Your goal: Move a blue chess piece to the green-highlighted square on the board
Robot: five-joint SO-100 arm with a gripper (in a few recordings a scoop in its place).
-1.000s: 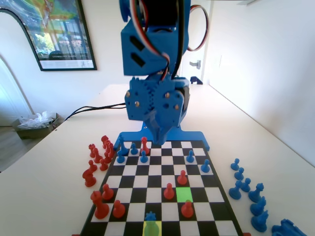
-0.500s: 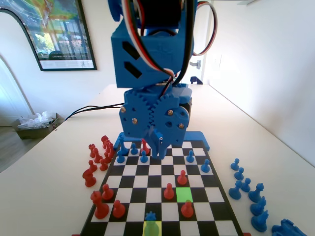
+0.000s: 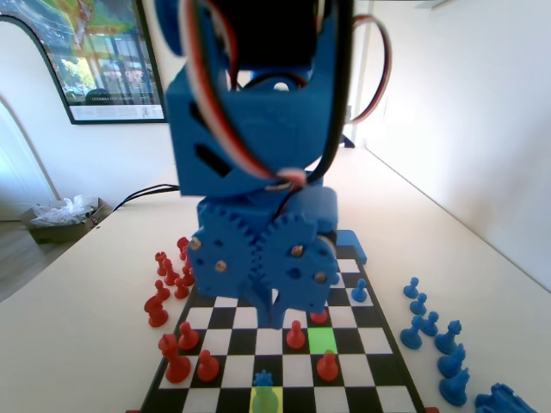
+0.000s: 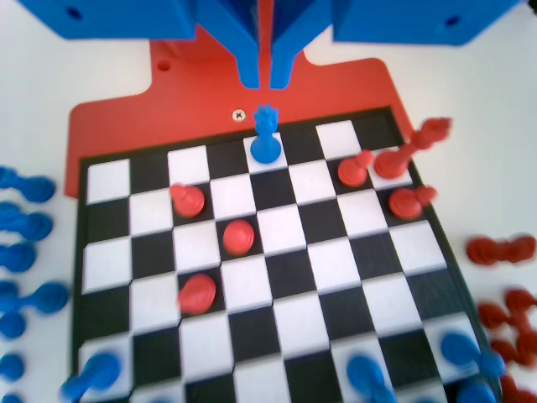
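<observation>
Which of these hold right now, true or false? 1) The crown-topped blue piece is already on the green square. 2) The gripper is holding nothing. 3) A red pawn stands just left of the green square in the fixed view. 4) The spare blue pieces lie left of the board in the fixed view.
1) False: the blue chess piece stands on the yellow square at the board's near edge, not the green-highlighted square.
2) True: the gripper hangs empty above the piece.
3) True: red pawn.
4) False: spare blue pieces lie to the right.

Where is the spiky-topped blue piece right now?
In the fixed view the blue chess piece stands on the yellow-highlighted square in the nearest row, left of and below the green-highlighted square.
</observation>
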